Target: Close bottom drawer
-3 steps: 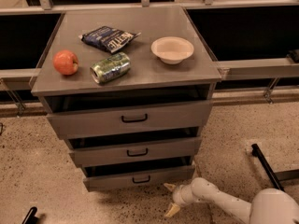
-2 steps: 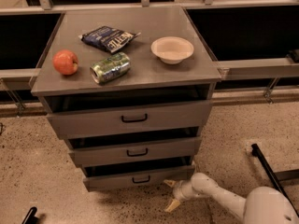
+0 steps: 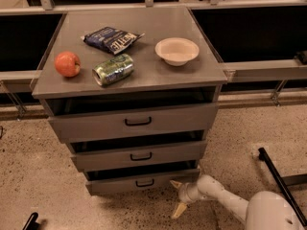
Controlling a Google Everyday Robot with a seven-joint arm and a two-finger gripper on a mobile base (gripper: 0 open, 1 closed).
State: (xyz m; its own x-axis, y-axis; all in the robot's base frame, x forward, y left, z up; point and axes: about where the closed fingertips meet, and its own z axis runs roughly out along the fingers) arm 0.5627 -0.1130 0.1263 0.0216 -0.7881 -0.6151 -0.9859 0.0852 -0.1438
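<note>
Your tool (image 3: 176, 197) sits low in the frame, fingers spread wide, just beside the right corner of the bottom drawer (image 3: 144, 181), which is slightly open.

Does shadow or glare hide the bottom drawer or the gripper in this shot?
Camera view: warm light; the bottom drawer is deeply shadowed inside, its front readable; slight sheen on the can only; the gripper, open by the drawer's right front corner, is plainly lit.
</note>
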